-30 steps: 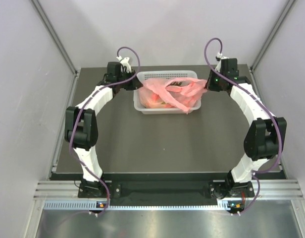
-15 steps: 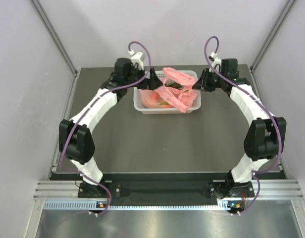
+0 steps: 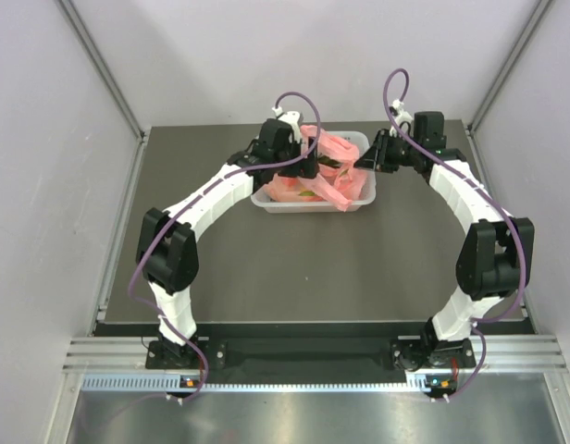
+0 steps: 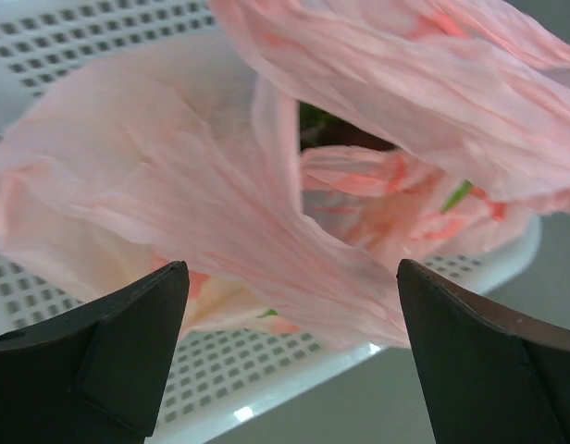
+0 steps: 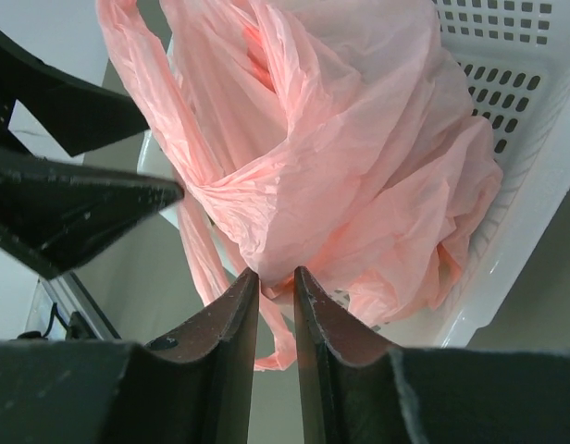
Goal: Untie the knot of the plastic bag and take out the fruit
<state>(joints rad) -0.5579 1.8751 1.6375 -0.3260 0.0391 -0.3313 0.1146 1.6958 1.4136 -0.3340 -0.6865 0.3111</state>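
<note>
The plastic bag (image 3: 329,176) is crinkly salmon-pink and lies bunched in a white perforated basket (image 3: 265,197). My left gripper (image 3: 309,166) hovers over the bag's left part. In the left wrist view its jaws stand wide open (image 4: 292,270), with the bag (image 4: 220,194) just beyond the tips and nothing between them. My right gripper (image 5: 276,276) is at the basket's right end, its narrow jaws pinching a fold of the bag (image 5: 359,157). A loose handle strip (image 5: 204,264) hangs over the rim. I cannot pick out the knot among the folds. Of the fruit only dark and bright green (image 4: 315,120) bits show.
The basket (image 4: 266,393) stands at the back middle of the dark table (image 3: 294,268), its perforated wall (image 5: 512,88) close behind the bag. The left gripper's black fingers (image 5: 91,203) fill the left of the right wrist view. Grey side walls enclose the table.
My left arm has swung right from the basket's left end to above the bag, and its jaws have opened wide. The right gripper has edged left and the bag is drawn up towards it.
</note>
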